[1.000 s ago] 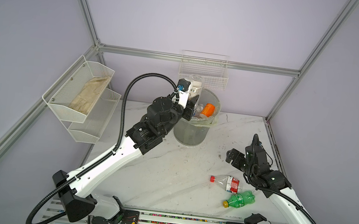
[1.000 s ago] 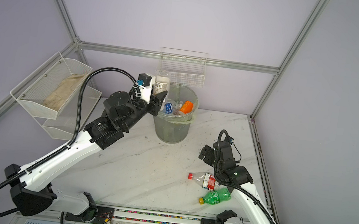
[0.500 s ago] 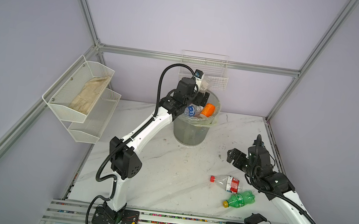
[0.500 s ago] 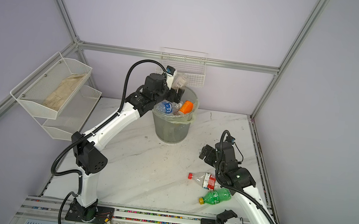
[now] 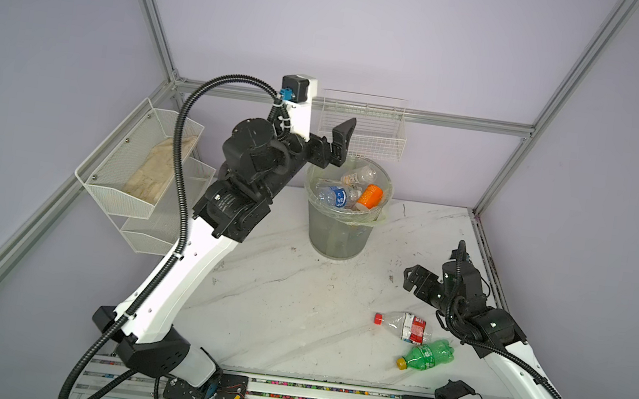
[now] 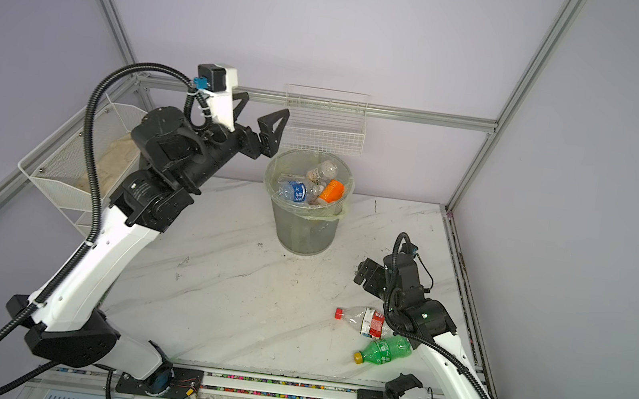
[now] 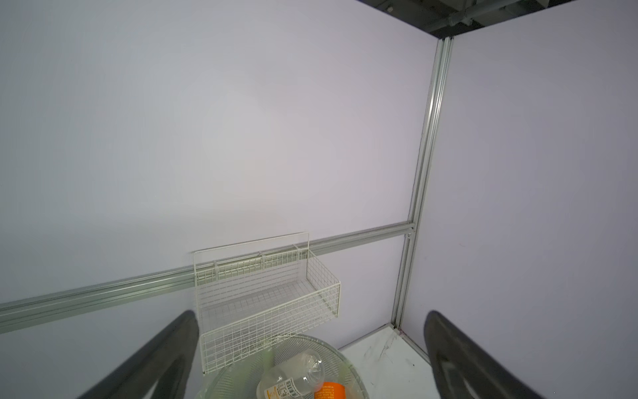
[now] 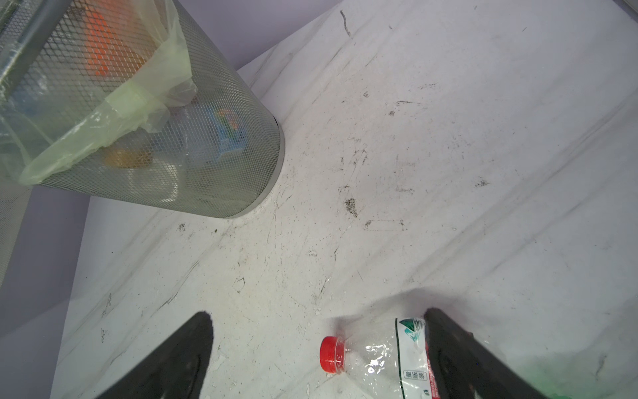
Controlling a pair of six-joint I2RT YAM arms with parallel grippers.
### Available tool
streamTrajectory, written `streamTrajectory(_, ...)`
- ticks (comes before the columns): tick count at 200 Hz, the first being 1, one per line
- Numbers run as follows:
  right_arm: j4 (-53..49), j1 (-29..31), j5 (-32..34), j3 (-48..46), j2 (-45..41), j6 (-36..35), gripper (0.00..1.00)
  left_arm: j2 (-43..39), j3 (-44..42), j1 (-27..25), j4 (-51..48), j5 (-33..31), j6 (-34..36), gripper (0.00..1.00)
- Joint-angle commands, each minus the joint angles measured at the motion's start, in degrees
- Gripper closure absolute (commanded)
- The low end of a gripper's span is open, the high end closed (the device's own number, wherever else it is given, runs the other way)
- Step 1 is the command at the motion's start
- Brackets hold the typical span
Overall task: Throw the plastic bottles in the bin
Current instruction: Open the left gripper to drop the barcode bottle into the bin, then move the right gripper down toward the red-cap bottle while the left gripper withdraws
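Left gripper (image 6: 260, 111) hangs spread wide and empty, raised just left of the bin (image 5: 338, 232), which is heaped with bottles (image 5: 337, 196) (an orange one on top) and stands far-centre on the table (image 5: 274, 308). Right gripper (image 8: 317, 314), likewise spread and empty, hovers just beyond the red-capped bottle (image 5: 404, 325) lying beside the green bottle (image 5: 429, 355), near right.

Robotics lab booth, aluminium frame (image 5: 466, 122), plain lilac panels (image 5: 374, 27), white robot arms (image 5: 190, 276)

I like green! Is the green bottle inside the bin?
No, the green bottle lies on the table, well apart from the bin.
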Motion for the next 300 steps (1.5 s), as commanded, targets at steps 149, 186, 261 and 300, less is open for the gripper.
streamTrajectory(149, -13.63, -0.23, -6.97, 5.79, 9.48, 30.22, 0.03, -23.18, -33.55, -1.58, 3.60, -7.29, -0.16, 0.00)
streamTrajectory(186, -14.17, -0.23, -15.12, 3.98, 10.58, 39.30, 0.03, -24.63, -35.19, -1.57, 3.56, -7.40, -1.25, 0.00)
streamTrajectory(261, -16.41, -0.21, -17.67, 0.06, 12.37, 47.86, 0.03, -28.03, -38.44, -1.66, 3.13, -7.69, -2.39, 0.00)
streamTrajectory(300, -14.63, -0.31, -19.97, -2.07, 19.44, 43.53, 0.03, -28.92, -38.97, -1.66, 3.16, -6.49, -2.02, 0.00)
